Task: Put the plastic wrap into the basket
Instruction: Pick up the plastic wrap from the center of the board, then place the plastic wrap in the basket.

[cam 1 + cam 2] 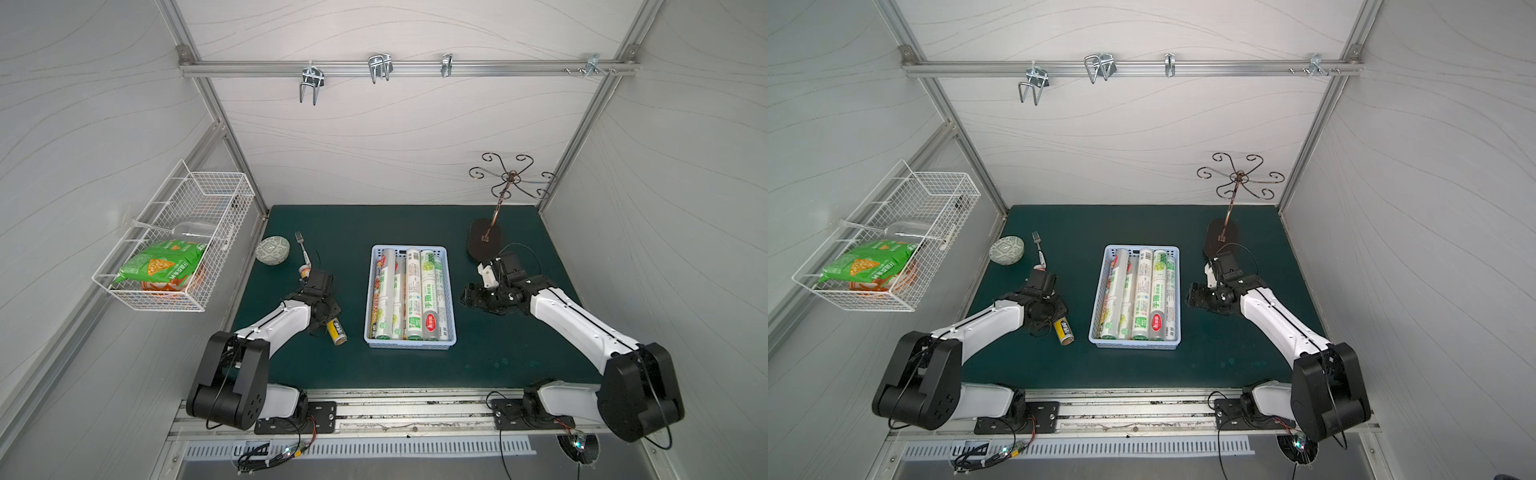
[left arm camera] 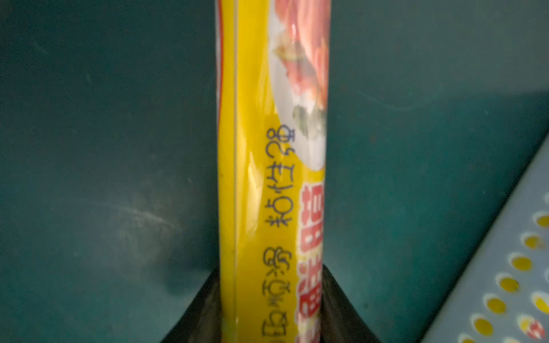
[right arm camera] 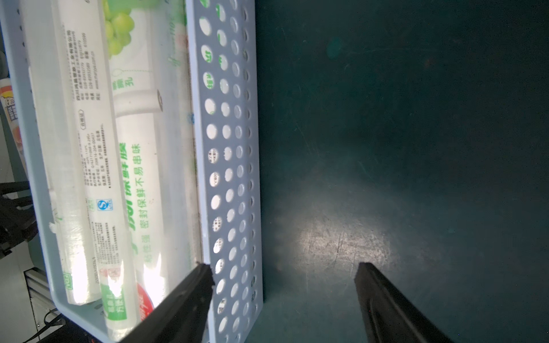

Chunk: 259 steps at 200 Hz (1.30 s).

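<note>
The big dark green worktop [image 1: 498, 361] has a shallow light-blue plastic basket [image 1: 409, 345] with round holes in its sides sitting in the middle. The job looks nearly done. The basket is packed with long thin rolls of plastic wrap [image 1: 432, 291] in shiny printed wrappers, mostly white and green. At least four lie side by side on top, all pointing along the long side of the basket. Yellow shows through the holes in the left wrist view, so I think more rolls lie under them.

One roll is not in yet. A long thin yellow roll [image 1: 336, 330] is on the worktop near the basket, on the left arm's side. I see no other roll outside the basket, so this may be the last one. It needs to be lifted, carried over the wall and laid down in line with the others.

Up close the yellow roll [image 2: 255, 148] is round and smooth. It has a glossy wrapper, dark letters and a pink food picture. It looks slippery and could tip if it is held far from its middle.

The left claw [image 2: 270, 271] is closed around the yellow roll, with one black finger on each side. The right claw [image 3: 283, 267] is open and holds nothing. It hangs just beside the basket's outer wall.
</note>
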Each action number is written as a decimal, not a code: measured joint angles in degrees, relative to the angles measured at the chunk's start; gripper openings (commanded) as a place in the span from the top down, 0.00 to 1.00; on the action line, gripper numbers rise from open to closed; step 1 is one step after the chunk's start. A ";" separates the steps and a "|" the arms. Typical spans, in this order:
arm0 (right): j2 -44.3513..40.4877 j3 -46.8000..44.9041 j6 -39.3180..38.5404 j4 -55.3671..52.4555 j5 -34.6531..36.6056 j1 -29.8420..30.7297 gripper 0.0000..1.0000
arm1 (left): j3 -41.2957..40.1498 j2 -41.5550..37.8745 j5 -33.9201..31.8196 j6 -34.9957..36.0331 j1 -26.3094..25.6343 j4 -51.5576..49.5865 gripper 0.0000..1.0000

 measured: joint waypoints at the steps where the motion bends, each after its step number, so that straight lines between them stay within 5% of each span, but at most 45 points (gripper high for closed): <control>1: 0.00 0.00 0.00 0.00 0.00 0.00 0.20 | 0.02 -0.28 0.04 0.00 -0.15 -0.28 0.76; 65: 0.00 0.00 0.00 0.26 -0.42 -0.07 0.20 | 5.18 -13.33 0.07 0.02 -3.08 -9.77 0.81; 130: 0.00 0.00 0.00 0.28 -0.42 -0.17 0.20 | 14.78 -15.19 -0.57 0.11 -12.39 -15.02 0.82; 259: 0.00 0.00 0.02 0.59 -0.98 -0.46 0.20 | 29.16 7.17 -5.97 0.96 -35.98 -15.58 0.82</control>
